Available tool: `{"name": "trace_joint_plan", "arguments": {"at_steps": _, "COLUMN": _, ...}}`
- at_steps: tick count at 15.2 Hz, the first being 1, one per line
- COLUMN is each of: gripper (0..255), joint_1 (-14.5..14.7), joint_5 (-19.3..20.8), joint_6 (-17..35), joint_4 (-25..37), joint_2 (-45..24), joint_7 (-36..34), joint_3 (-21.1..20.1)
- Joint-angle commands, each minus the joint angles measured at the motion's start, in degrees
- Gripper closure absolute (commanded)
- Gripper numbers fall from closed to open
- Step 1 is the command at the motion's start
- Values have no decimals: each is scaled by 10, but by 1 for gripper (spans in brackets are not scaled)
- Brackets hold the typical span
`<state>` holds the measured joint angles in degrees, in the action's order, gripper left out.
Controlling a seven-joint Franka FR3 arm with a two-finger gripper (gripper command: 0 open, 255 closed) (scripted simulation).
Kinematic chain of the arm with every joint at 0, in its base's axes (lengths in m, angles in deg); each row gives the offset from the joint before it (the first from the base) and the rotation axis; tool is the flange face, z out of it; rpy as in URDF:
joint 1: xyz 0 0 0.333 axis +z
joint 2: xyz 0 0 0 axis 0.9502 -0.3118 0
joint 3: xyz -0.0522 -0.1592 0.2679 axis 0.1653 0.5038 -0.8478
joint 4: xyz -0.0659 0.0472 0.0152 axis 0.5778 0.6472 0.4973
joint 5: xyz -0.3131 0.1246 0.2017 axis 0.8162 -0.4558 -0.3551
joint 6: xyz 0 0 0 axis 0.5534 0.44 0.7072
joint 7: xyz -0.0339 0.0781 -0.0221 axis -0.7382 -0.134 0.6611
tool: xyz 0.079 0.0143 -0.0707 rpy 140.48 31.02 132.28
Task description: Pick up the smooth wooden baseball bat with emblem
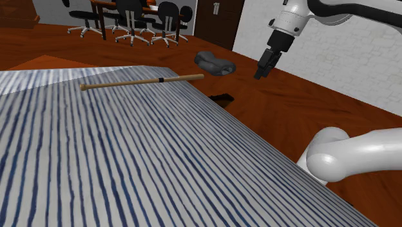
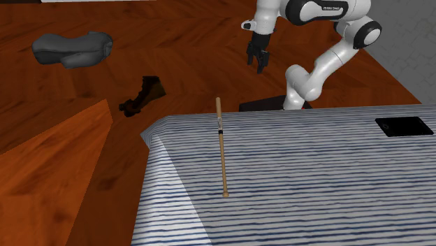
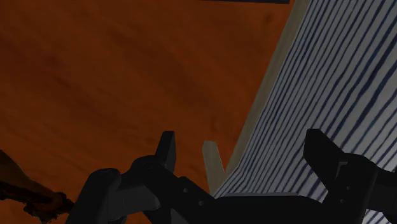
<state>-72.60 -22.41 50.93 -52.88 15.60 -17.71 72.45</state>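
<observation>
A slim tan wooden baseball bat [image 1: 138,82] with a dark band lies on the blue-and-white striped cloth [image 1: 129,155], near its far edge. In the second exterior view the bat [image 2: 222,147] has its thick end at the cloth's edge nearest the arm. My black gripper [image 1: 263,68] hangs in the air over the wooden floor, off the cloth's edge and beyond the bat's thick end [image 3: 213,162]. In the second exterior view the gripper [image 2: 258,59] is above and to the right of that end. In the wrist view the gripper [image 3: 242,140] is open and holds nothing.
A grey lumpy object [image 2: 73,49] and a dark brown object [image 2: 143,94] lie on the wooden floor [image 2: 202,42] near the cloth's corner. A flat black device [image 2: 404,126] rests on the cloth. Office chairs [image 1: 129,19] and a dark cabinet [image 1: 219,19] stand far back.
</observation>
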Motion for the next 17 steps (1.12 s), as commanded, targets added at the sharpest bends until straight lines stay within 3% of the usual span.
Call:
{"name": "trace_joint_plan", "arguments": {"at_steps": 1, "gripper": 0, "joint_1": 0, "joint_5": 0, "joint_6": 0, "joint_4": 0, "joint_2": 0, "joint_7": 0, "joint_3": 0}}
{"name": "trace_joint_plan", "arguments": {"at_steps": 9, "gripper": 0, "joint_1": 68, "joint_5": 6, "joint_6": 28, "joint_4": 141, "joint_2": -193, "joint_7": 129, "joint_3": -1}}
{"name": "trace_joint_plan", "arguments": {"at_steps": 17, "gripper": 0, "joint_1": 120, "joint_5": 12, "joint_6": 11, "joint_4": 309, "joint_2": -369, "joint_7": 243, "joint_3": -26}}
